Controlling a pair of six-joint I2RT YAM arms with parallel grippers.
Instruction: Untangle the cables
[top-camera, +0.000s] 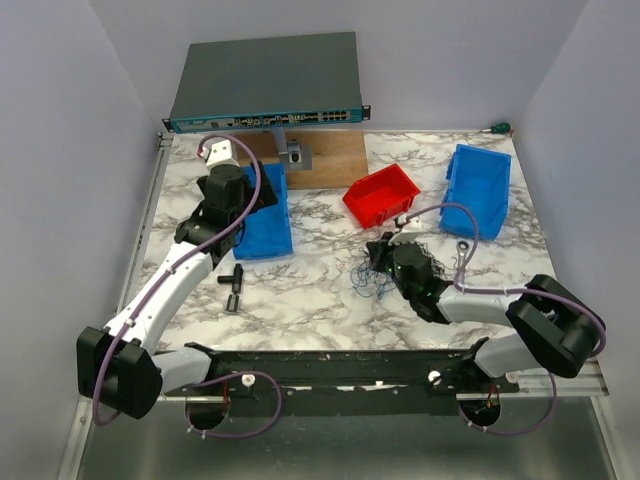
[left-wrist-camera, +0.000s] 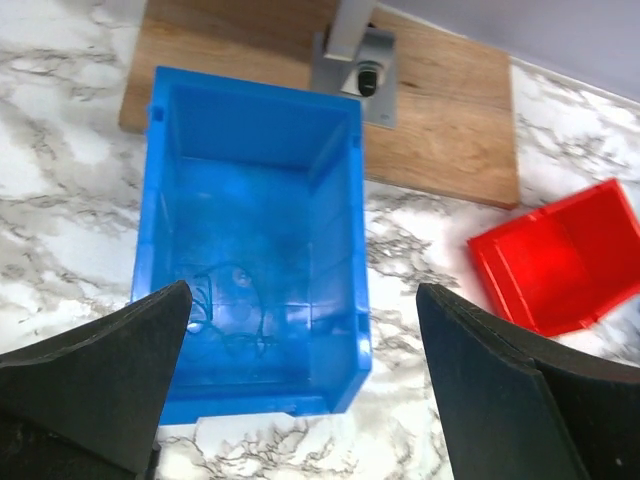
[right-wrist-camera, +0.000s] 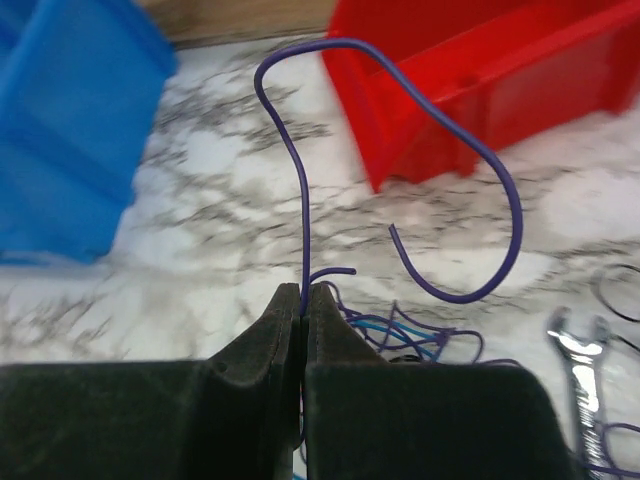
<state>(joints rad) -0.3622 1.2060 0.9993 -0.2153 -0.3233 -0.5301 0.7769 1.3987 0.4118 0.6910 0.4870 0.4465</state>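
My right gripper (right-wrist-camera: 303, 295) is clenched on one purple strand (right-wrist-camera: 304, 200). The strand holds its curl in the air, so I judge it very light and a little springy. The other cables (top-camera: 368, 282) lie in a loose heap on the surface (top-camera: 300, 295), near the red bin (top-camera: 380, 195). I think they snag easily, so I would grasp a single strand near its free end. My left gripper (left-wrist-camera: 302, 300) is released above the blue bin (left-wrist-camera: 345, 200), where a thin dark loop (left-wrist-camera: 225, 300) lies.

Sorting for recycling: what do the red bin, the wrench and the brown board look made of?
Red bin: probably moulded plastic, with uniform colour, a soft sheen and a ribbed wall. Wrench: metal, with bright silvery glints. Board: wood or wood-look laminate, matte brown with faint grain; cannot tell which.
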